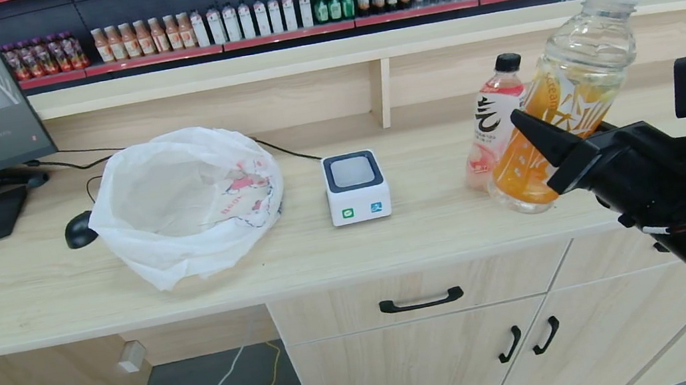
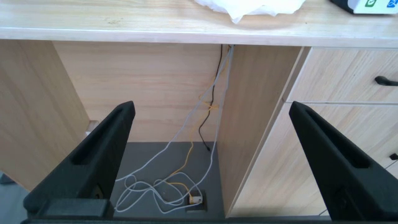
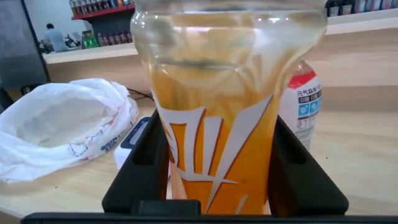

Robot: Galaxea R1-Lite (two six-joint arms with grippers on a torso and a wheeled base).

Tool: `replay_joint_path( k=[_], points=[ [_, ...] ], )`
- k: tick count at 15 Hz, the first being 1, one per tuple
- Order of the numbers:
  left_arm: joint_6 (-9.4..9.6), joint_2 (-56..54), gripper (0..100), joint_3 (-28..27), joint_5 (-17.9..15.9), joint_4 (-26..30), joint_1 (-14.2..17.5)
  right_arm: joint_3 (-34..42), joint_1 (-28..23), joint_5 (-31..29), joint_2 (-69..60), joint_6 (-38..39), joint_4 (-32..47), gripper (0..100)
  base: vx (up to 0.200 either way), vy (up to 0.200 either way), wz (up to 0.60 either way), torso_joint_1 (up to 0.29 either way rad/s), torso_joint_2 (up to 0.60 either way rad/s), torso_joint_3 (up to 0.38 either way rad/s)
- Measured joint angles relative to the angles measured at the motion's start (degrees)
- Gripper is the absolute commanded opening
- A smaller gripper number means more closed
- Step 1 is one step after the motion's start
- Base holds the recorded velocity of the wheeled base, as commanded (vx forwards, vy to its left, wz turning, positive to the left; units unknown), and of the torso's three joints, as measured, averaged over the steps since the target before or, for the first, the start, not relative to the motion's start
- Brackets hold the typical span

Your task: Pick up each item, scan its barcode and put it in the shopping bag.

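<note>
Head view: right gripper [image 1: 556, 135] pinches the tilted orange bottle [image 1: 570, 87] near the worktop's [image 1: 429, 234] right end, pink bottle [image 1: 494, 124] beside it; left gripper [image 2: 211, 155] spread wide; bag [image 1: 183, 201] apparently empty, so scanning and bagging both bottles remain.

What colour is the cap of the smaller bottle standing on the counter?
The cap is black; the head view shows it best.

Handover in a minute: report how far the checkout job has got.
Done: nothing yet, it seems; no item shows inside the shopping bag. In hand: the right gripper is shut on the orange bottle, tilted, right of the scanner. To do: scan and bag it, then the pink bottle standing beside it. The left gripper is open, in front of the counter.
</note>
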Motion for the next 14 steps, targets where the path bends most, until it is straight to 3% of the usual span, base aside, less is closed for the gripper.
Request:
replay_joint_path(
  k=[5, 9, 14],
  points=[
    [-0.13, 0.0, 100, 0.0, 0.0, 0.0, 0.0, -0.4, -1.4, 0.0, -0.2, -0.6, -0.1, 0, 0.0, 0.0, 0.0, 0.0, 0.0, 0.0],
    [-1.57, 0.0, 100, 0.0, 0.0, -0.1, 0.1, -0.8, -1.8, 0.0, -0.1, -0.1, -0.3, 0, 0.0, 0.2, 0.0, 0.001, 0.0, 0.001],
    [-1.82, 0.0, 100, 0.1, 0.0, -0.1, 0.0, -1.4, -1.7, 0.0, 1.1, -0.1, -0.1, 0, 0.0, 0.2, 0.0, 0.01, 0.0, 0.0]
  ],
)
